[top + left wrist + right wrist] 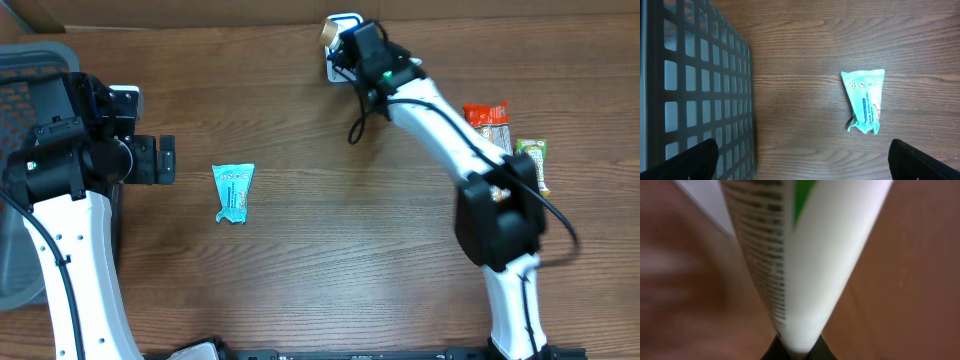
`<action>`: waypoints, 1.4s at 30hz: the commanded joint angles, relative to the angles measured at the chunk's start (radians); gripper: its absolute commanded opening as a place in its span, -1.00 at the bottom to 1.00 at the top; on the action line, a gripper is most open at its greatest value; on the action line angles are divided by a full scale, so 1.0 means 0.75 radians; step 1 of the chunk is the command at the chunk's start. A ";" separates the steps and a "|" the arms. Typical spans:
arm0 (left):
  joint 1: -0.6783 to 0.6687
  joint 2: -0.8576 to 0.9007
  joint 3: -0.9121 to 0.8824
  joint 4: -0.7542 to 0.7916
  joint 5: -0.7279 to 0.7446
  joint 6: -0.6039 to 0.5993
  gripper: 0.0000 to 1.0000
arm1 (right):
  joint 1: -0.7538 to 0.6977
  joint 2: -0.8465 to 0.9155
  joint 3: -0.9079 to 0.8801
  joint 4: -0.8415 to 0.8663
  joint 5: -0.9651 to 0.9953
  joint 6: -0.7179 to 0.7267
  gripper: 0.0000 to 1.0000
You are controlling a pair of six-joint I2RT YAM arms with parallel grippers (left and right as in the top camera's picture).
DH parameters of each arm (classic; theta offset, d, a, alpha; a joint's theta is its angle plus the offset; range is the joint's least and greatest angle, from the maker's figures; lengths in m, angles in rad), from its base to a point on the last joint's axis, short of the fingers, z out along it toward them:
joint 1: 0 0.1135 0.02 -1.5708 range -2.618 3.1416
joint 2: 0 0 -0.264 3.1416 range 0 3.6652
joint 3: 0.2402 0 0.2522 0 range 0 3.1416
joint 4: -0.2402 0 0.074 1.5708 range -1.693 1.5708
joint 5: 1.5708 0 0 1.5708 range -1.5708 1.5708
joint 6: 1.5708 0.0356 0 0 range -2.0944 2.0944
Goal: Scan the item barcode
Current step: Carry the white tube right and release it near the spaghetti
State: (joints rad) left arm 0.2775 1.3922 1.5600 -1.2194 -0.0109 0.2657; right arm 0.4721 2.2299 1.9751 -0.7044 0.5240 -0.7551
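Pouch (234,191) right of basket (22,80)

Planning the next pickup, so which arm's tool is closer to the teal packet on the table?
Left. The left tool sits open just left of the teal packet; the right tool, shut on a white item, is well away, beyond it to the right.

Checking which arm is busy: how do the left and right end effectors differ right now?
The left end effector is wide open and empty; the right end effector is shut on a white packet with green and black print. The left, beside the basket, faces the teal packet lying on the table; the right is at the far edge by a white object. Both are black.
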 commanded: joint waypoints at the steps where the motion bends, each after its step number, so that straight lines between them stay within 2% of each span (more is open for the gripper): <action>1: 0.005 -0.009 0.008 0.001 0.011 0.020 1.00 | -0.013 -0.407 0.039 -0.211 -0.336 0.483 -0.93; 4: 0.005 -0.009 0.008 0.001 0.011 0.020 0.99 | -0.067 -0.519 0.039 -0.545 -0.679 0.848 -0.93; 6: 0.005 -0.009 0.008 0.001 0.011 0.020 0.99 | -0.096 -0.526 0.039 -0.700 -0.760 0.963 -0.93; 8: 0.005 -0.009 0.008 0.001 0.011 0.020 1.00 | -0.125 -0.514 0.018 -0.871 -0.782 1.009 -0.93; 11: 0.005 -0.009 0.008 0.001 0.011 0.020 1.00 | -0.157 -0.507 -0.079 -0.990 -0.742 0.976 -0.93; 16: 0.005 -0.009 0.008 0.001 0.011 0.020 0.99 | -0.217 -0.505 -0.349 -0.926 -0.715 0.910 -0.93; 24: 0.005 -0.009 0.008 0.001 0.011 0.020 1.00 | -0.350 -0.503 -0.801 -0.566 -0.544 0.857 -0.93; 28: 0.005 -0.009 0.008 0.001 0.011 0.020 0.99 | -0.392 -0.503 -0.894 -0.501 -0.539 0.858 -0.92; 29: 0.005 -0.009 0.008 0.001 0.011 0.020 0.99 | -0.401 -0.503 -0.899 -0.494 -0.540 0.860 -0.77; 31: 0.005 -0.009 0.008 0.001 0.011 0.020 0.99 | -0.415 -0.503 -0.896 -0.481 -0.554 0.907 -0.03; 33: 0.005 -0.009 0.008 0.001 0.011 0.020 1.00 | -0.424 -0.503 -0.882 -0.477 -0.623 0.917 0.24; 34: 0.005 -0.009 0.008 0.001 0.011 0.020 0.99 | -0.427 -0.503 -0.868 -0.477 -0.678 0.917 0.31; 41: 0.005 -0.009 0.008 0.001 0.011 0.020 1.00 | -0.426 -0.505 -0.661 -0.466 -1.115 0.918 0.65; 42: 0.005 -0.009 0.008 0.001 0.011 0.020 0.99 | -0.420 -0.505 -0.609 -0.471 -1.181 0.967 1.00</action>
State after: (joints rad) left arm 0.2775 1.3922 1.5604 -1.2194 -0.0109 0.2657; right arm 0.1535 1.8843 1.4109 -1.0626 -0.1448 -0.0727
